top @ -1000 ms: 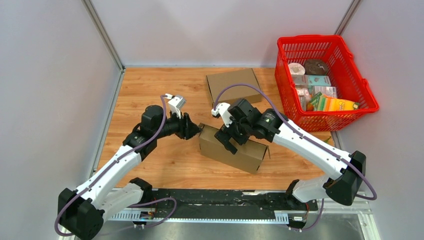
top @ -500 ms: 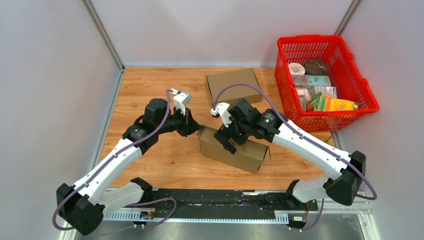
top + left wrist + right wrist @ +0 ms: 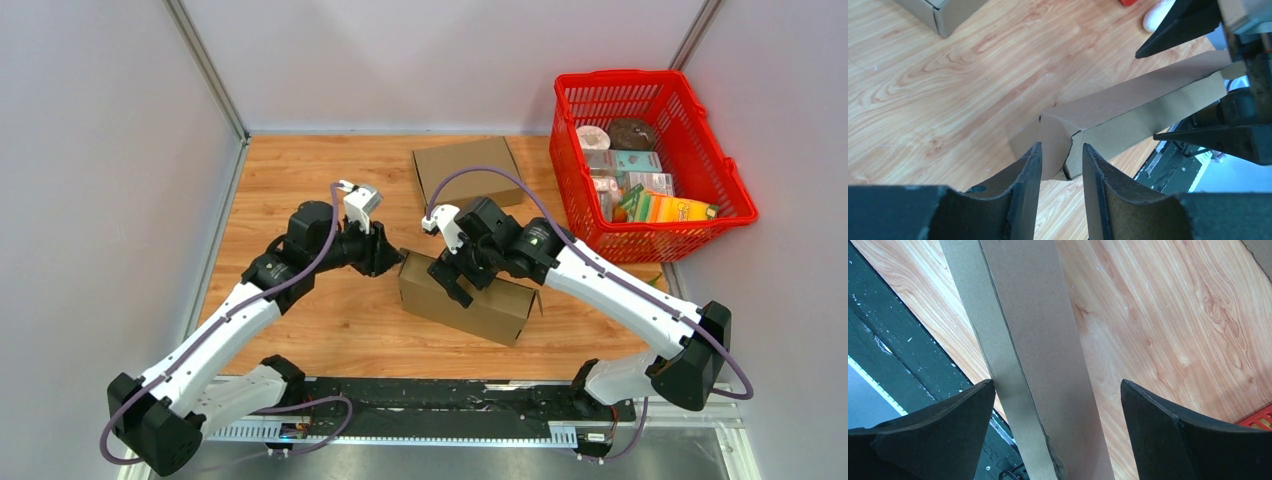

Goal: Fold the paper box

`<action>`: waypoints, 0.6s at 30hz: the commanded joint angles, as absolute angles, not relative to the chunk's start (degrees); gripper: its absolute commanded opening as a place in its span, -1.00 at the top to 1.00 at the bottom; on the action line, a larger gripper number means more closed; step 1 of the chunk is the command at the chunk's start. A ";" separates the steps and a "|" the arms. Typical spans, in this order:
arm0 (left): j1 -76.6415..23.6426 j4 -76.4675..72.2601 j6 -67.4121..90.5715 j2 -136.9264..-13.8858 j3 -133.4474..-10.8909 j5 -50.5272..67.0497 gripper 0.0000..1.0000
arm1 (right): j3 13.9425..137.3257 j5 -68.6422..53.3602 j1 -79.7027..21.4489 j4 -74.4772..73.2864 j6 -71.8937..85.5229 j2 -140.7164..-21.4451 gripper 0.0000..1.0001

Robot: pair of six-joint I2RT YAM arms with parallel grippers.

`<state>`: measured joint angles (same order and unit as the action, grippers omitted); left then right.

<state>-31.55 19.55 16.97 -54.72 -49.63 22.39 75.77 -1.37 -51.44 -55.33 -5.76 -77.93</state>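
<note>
The brown paper box (image 3: 480,305) lies slanted mid-table as a long closed sleeve. My left gripper (image 3: 393,264) sits at its left end. In the left wrist view this gripper (image 3: 1061,148) is open by a narrow gap, with a rounded end flap (image 3: 1053,145) of the box (image 3: 1148,105) just beyond the tips and nothing between them. My right gripper (image 3: 452,277) hangs over the box top. In the right wrist view it (image 3: 1056,384) is wide open, straddling the box (image 3: 1033,340), with its fingers (image 3: 958,410) clear of the cardboard.
A second brown box (image 3: 467,170) lies flat at the back of the table, seen also in the left wrist view (image 3: 943,12). A red basket (image 3: 620,78) filled with groceries stands at the back right. A black rail (image 3: 420,400) runs along the near edge.
The left arm's elbow moved slightly left and its wrist swung a little back and right, then settled slightly; its fingertips stayed at the box's left end. The right arm and box have not moved.
</note>
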 commanded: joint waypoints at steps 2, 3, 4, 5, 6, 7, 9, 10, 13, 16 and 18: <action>-33.75 18.98 14.41 -58.00 -50.10 20.22 0.17 | 76.38 -0.79 -51.24 -52.73 -4.75 -78.05 -1.00; -33.92 19.25 14.15 -58.53 -50.18 19.69 0.17 | 76.29 -0.88 -51.33 -52.56 -4.66 -78.13 -1.00; -34.01 19.77 14.06 -58.80 -50.27 19.08 0.22 | 76.12 -0.97 -51.24 -52.47 -4.66 -78.22 -1.00; -34.10 20.12 13.80 -58.97 -50.62 19.07 0.24 | 76.03 -1.14 -51.24 -52.30 -4.66 -78.14 -1.00; -34.19 20.21 13.89 -59.24 -50.71 18.90 0.28 | 75.85 -1.23 -51.33 -52.21 -4.57 -78.13 -1.00; -34.28 20.82 13.71 -59.33 -50.89 18.46 0.40 | 75.76 -1.23 -51.33 -52.21 -4.66 -78.31 -1.00; -34.45 21.97 13.54 -59.76 -52.38 18.37 0.52 | 75.67 -1.06 -51.24 -52.12 -4.75 -78.40 -1.00; -34.45 23.28 13.62 -59.94 -53.08 18.46 0.70 | 75.59 -0.88 -51.24 -52.12 -4.75 -78.49 -1.00; -34.54 24.78 15.46 -61.08 -55.19 20.64 0.92 | 75.50 -0.44 -51.33 -52.03 -4.83 -78.75 -1.00; -34.54 24.70 18.54 -61.79 -56.34 23.10 1.00 | 75.15 -0.09 -51.33 -52.03 -4.83 -79.19 -1.00; -34.54 25.92 18.98 -61.79 -57.56 23.29 1.00 | 74.80 -0.09 -51.24 -52.03 -4.83 -79.54 -1.00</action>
